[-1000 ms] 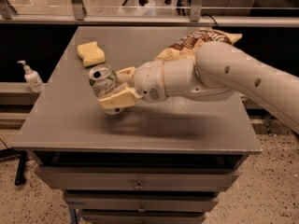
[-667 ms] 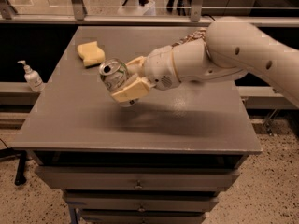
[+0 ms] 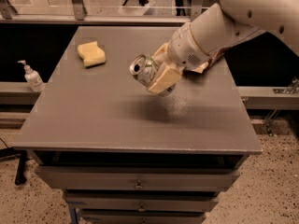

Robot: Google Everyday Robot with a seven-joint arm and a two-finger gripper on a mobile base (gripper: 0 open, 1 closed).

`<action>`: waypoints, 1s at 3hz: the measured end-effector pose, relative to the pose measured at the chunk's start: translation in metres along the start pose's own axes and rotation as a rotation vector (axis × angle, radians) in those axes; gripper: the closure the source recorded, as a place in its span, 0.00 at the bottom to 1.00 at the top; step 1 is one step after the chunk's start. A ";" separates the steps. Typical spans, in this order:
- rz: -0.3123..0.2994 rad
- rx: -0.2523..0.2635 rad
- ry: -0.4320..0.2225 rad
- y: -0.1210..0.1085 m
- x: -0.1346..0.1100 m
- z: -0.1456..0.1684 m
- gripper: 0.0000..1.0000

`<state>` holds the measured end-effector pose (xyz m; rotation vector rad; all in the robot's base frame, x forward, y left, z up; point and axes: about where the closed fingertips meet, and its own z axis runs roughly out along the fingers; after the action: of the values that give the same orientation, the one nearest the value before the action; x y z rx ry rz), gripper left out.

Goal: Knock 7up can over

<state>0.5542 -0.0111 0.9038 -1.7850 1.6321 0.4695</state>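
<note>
At the far left, off the table (image 3: 93, 115), the white pump bottle (image 3: 31, 76) stands where it stood a second ago. The yellow sponge (image 3: 91, 53) likewise lies unmoved near the table's back left corner.

The change is at the centre. A second ago the 7up can (image 3: 143, 69) was held close to the sponge over the left half of the table, already tilted. It has since been carried rightward to about the middle. It now hangs clear of the surface, with a soft shadow on the grey top beneath it. The can is tipped hard over, its silver pull-tab top facing left and toward the camera and its base pointing back toward the arm.

The gripper (image 3: 154, 73) is clenched on the can. One beige finger (image 3: 163, 80) lies across the can's near, lower side and the other shows behind its upper side, so the can's body sits between the jaws with its top end sticking out to the left.

To the right, the white arm (image 3: 219, 24) has swung higher and now slants up to the top right corner. It hides most of the snack bag (image 3: 211, 63), which showed more fully before. The drawers (image 3: 138, 183) sit below the tabletop.
</note>
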 end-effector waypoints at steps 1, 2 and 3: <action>-0.089 -0.022 0.215 -0.007 0.035 -0.019 1.00; -0.211 -0.046 0.412 -0.006 0.060 -0.030 1.00; -0.274 -0.028 0.591 -0.007 0.086 -0.038 0.83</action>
<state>0.5674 -0.1003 0.8757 -2.2664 1.7084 -0.1843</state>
